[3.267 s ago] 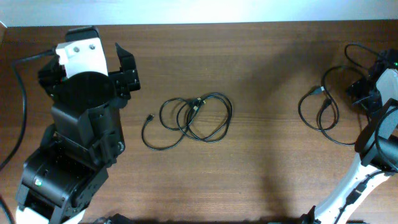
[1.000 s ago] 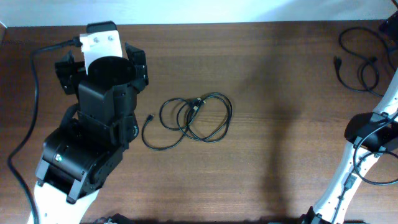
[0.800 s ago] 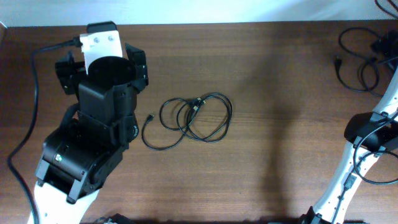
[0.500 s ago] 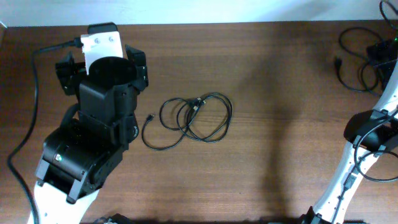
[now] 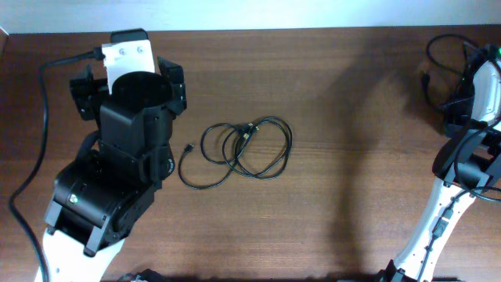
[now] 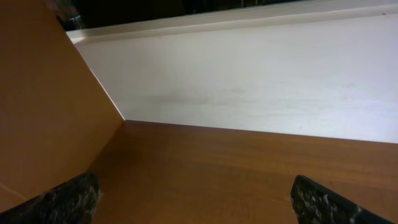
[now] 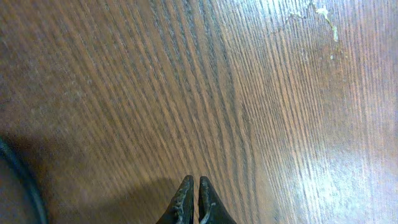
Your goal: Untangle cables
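Note:
Two thin black cables (image 5: 243, 149) lie looped over each other at the table's middle, with a small plug end (image 5: 190, 147) pointing left. A third cable (image 5: 428, 56) lies at the far right edge, partly hidden under my right arm (image 5: 468, 90). My right gripper (image 7: 193, 182) hangs just above bare wood, its fingers pressed together with nothing between them. A dark curved cord (image 7: 15, 171) crosses that view's lower left corner. My left gripper (image 6: 199, 193) is open, its fingertips (image 6: 68, 196) far apart, facing the table's back edge away from the cables.
The bulky left arm (image 5: 117, 157) fills the table's left side, and its thick black lead (image 5: 35, 157) runs down the left edge. A white wall (image 6: 249, 81) rises behind the table. The white lower link of the right arm (image 5: 438, 227) stands at the bottom right.
My right gripper has gone from open to shut with nothing in it, and the right arm has swung back in over the far-right cable. The left arm has shifted a little to the right, and the central tangle has not moved.

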Tool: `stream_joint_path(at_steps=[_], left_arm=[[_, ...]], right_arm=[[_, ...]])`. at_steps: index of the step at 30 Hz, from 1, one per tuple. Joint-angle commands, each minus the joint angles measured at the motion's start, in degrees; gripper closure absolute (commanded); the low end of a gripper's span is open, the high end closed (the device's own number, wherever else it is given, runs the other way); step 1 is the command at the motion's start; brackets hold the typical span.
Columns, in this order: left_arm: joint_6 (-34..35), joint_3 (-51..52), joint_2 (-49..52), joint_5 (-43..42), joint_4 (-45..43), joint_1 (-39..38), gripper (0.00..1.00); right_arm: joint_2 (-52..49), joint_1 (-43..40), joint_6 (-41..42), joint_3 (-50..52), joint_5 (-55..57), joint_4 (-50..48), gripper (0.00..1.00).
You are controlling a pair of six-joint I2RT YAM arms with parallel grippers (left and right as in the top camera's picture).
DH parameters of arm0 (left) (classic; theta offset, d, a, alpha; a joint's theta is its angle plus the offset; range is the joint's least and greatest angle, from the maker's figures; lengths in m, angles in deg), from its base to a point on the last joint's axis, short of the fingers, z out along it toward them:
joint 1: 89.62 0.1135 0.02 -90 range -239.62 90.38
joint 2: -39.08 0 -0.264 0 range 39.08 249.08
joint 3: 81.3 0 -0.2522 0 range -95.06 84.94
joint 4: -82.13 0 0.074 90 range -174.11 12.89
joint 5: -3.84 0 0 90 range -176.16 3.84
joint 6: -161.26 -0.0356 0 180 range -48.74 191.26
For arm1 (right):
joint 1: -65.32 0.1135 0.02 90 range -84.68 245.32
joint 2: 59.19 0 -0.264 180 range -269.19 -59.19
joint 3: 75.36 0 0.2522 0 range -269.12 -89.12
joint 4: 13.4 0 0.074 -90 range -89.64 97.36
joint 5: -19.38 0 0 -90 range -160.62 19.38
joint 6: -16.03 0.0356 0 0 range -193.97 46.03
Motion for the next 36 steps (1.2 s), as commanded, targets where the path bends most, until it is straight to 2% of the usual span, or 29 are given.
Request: stream_joint_path(at_steps=[1,6,27,36], left_arm=[[-0.8,0.1,0.0,0.9,-0.1,0.3,0.01],[-0.8,0.1,0.0,0.9,-0.1,0.3,0.01],[-0.8,0.1,0.0,0.8,-0.2,0.3,0.01],[-0.8,0.1,-0.1,0.8,-0.1,0.2,0.01]], right_arm=[[0.2,0.4,2.4,0.0,4.5,-2.8,0.96],[0.2,0.5,1.5,0.0,11.6,-6.9,0.96],[-2.1,0.5,1.6,0.2,10.5,-12.1,0.96],[-2.5,0.4,2.4,0.5,6.2,-14.0,0.96]])
